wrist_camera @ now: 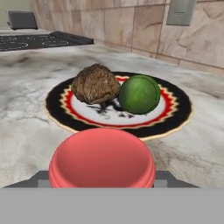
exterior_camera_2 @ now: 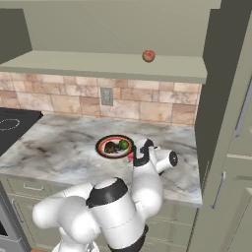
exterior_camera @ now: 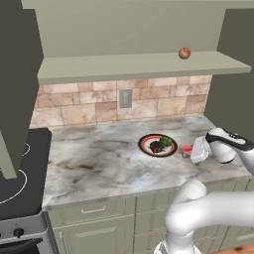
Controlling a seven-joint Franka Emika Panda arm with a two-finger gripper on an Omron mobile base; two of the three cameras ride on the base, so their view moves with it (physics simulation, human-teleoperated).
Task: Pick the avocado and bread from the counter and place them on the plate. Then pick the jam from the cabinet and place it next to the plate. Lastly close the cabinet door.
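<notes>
You have the round flat plate with the red-orange and black rim on the marbled stone surface, in front of the tiled back wall. On it, the rough dark brown bread piece lies left of the glossy green avocado, touching it. The squat red jam jar stands just beside the plate's right rim, between the end effector fingers. A reddish ball sits on the cabinet shelf above.

In the hand view the jam covers the plate's near rim and the end effector hides the jam's base. In the right base view the arm hides most of the jam.
</notes>
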